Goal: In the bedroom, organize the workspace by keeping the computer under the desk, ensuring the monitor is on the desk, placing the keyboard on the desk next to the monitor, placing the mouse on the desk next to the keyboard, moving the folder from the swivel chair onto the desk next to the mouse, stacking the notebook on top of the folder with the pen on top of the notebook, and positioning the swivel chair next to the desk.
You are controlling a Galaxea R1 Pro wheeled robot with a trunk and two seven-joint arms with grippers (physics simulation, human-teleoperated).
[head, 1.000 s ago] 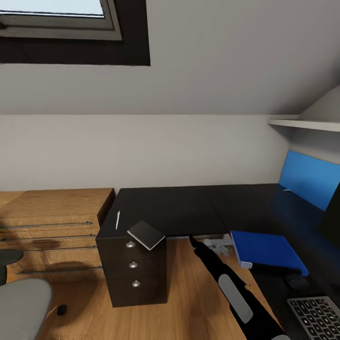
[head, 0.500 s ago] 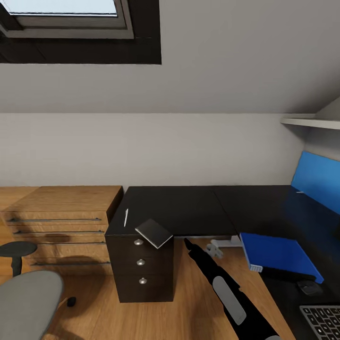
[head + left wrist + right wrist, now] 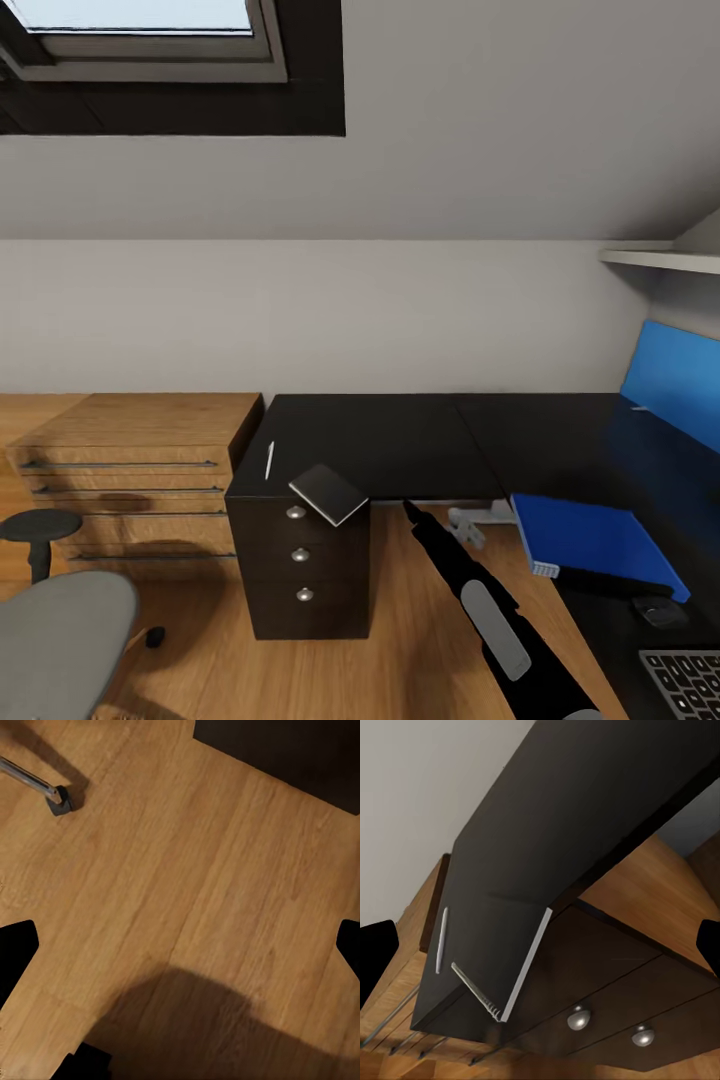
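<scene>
A thin grey notebook (image 3: 328, 494) lies on the desk (image 3: 400, 440) above the dark drawer unit (image 3: 300, 575), one corner hanging past the front edge. The white pen (image 3: 269, 460) lies just left of it. In the right wrist view the notebook (image 3: 510, 960) and pen (image 3: 441, 939) are close ahead. My right gripper (image 3: 410, 512) hovers open to the right of the notebook, above desk-top level, holding nothing. The blue folder (image 3: 590, 535) rests on the desk's right wing, with the mouse (image 3: 658, 610) and keyboard (image 3: 690, 680) nearer me. My left gripper (image 3: 180, 949) is open over the wooden floor. The monitor is out of view.
The grey swivel chair's seat (image 3: 60, 645) and armrest (image 3: 40, 525) are at the lower left, and one caster (image 3: 58, 799) shows in the left wrist view. A light-wood cabinet (image 3: 130, 460) stands left of the desk. The blue back panel (image 3: 680, 385) rises at the far right.
The head camera has turned a little to the left, sliding the whole scene rightward. My right gripper has come slightly nearer the notebook.
</scene>
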